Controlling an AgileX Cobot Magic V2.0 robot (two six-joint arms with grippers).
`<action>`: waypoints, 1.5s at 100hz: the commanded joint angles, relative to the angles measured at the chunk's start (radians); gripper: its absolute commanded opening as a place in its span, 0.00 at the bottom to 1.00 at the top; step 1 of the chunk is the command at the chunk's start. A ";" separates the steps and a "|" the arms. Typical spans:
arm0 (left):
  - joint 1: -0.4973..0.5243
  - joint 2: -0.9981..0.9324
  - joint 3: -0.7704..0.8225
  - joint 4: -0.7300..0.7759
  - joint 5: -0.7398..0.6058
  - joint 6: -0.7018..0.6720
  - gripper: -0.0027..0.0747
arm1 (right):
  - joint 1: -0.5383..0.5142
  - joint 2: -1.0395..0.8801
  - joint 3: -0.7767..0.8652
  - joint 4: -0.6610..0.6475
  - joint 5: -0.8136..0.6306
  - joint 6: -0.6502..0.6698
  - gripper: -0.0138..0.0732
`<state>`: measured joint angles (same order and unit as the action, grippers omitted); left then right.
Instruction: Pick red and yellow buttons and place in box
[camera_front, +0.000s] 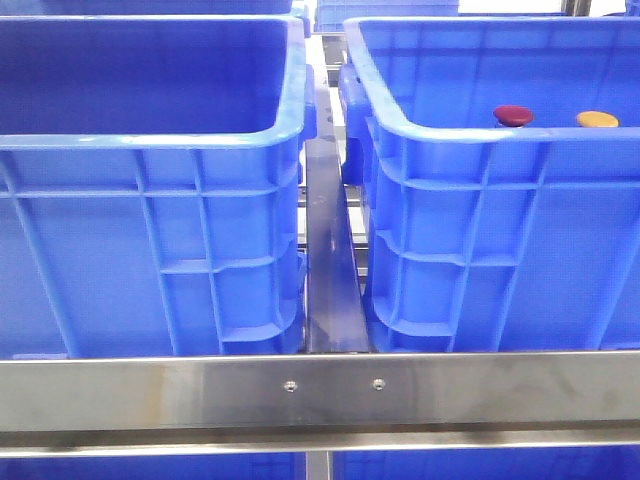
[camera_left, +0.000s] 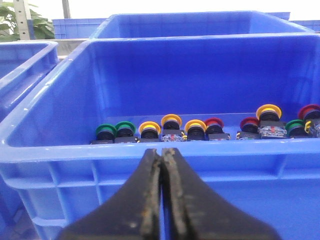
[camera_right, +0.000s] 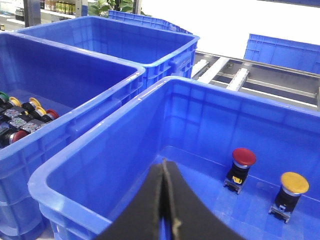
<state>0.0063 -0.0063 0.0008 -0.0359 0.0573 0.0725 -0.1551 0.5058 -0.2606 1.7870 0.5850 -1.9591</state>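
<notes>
A dark red button (camera_front: 513, 115) and an orange-yellow button (camera_front: 597, 119) stand upright on the floor of the right blue crate (camera_front: 480, 150). In the right wrist view the red button (camera_right: 243, 157) and yellow button (camera_right: 294, 182) sit side by side, apart from my right gripper (camera_right: 164, 165), which is shut and empty over that crate's near part (camera_right: 95, 136). My left gripper (camera_left: 162, 152) is shut and empty, just outside the near wall of the other crate (camera_left: 75, 150), which holds a row of several green, yellow and red buttons (camera_left: 171, 121). Neither gripper shows in the front view.
The left crate (camera_front: 150, 140) stands beside the right one with a dark bar (camera_front: 328, 260) between them. A steel rail (camera_front: 320, 390) runs across the front. A third blue crate (camera_right: 125, 40) and a roller conveyor (camera_right: 235, 77) lie beyond.
</notes>
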 joint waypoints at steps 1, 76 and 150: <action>0.000 -0.030 0.052 0.000 -0.073 -0.010 0.01 | -0.003 0.003 -0.025 0.131 0.034 0.003 0.08; 0.000 -0.030 0.052 0.000 -0.073 -0.010 0.01 | -0.004 -0.008 -0.085 0.131 -0.147 0.002 0.08; 0.000 -0.030 0.052 0.000 -0.073 -0.010 0.01 | -0.001 -0.064 -0.015 -0.882 -0.524 1.103 0.08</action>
<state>0.0063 -0.0063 0.0008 -0.0359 0.0596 0.0725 -0.1551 0.4399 -0.2695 1.1140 0.1136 -1.0643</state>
